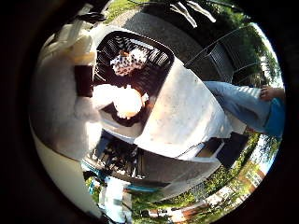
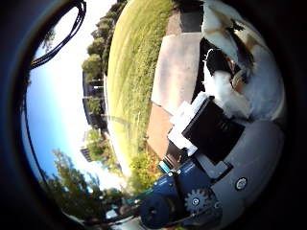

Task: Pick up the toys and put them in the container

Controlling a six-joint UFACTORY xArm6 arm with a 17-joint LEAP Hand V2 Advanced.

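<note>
Surface: white table (image 1: 187, 112), outdoors, lawn (image 2: 134, 72) beyond.
Basket (image 1: 159, 58): black, on table, spotted toy (image 1: 127, 60) inside.
Hand (image 1: 70, 93): fingers curled around pale plush toy (image 1: 126, 100).

White and black hand (image 2: 211, 129), small grey gear (image 2: 195, 200)

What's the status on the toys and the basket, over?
Hand curled on a white plush toy, over the basket. Spotted toy already in the basket. Nothing in the way.

A sunlit backyard: mown lawn (image 2: 136, 62), paved patio (image 2: 177, 67), trees (image 2: 96, 60), white outdoor table (image 1: 187, 116).
</note>
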